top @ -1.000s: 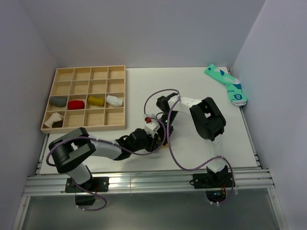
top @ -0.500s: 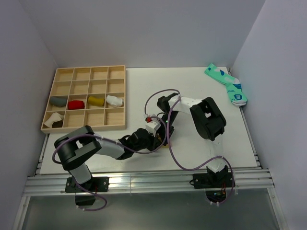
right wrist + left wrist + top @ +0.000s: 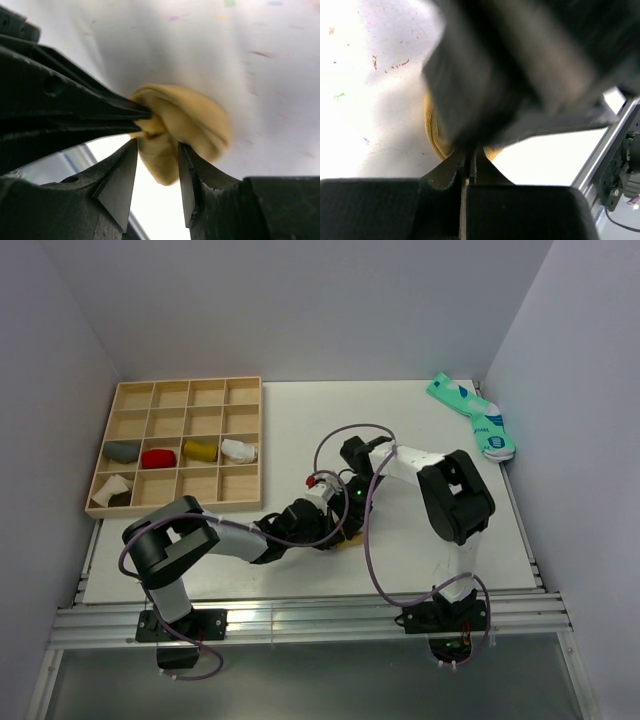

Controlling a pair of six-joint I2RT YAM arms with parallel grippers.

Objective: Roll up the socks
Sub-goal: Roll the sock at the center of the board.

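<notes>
Sock tight in left claw

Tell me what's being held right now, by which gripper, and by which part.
The left gripper pinches the rolled mustard-yellow fabric sock by its folded edge. The right gripper only straddles it, fingers apart, not clamping.

Mustard-yellow sock, bunched up

Left fingers and right fingers hem in the yellow sock.
</notes>
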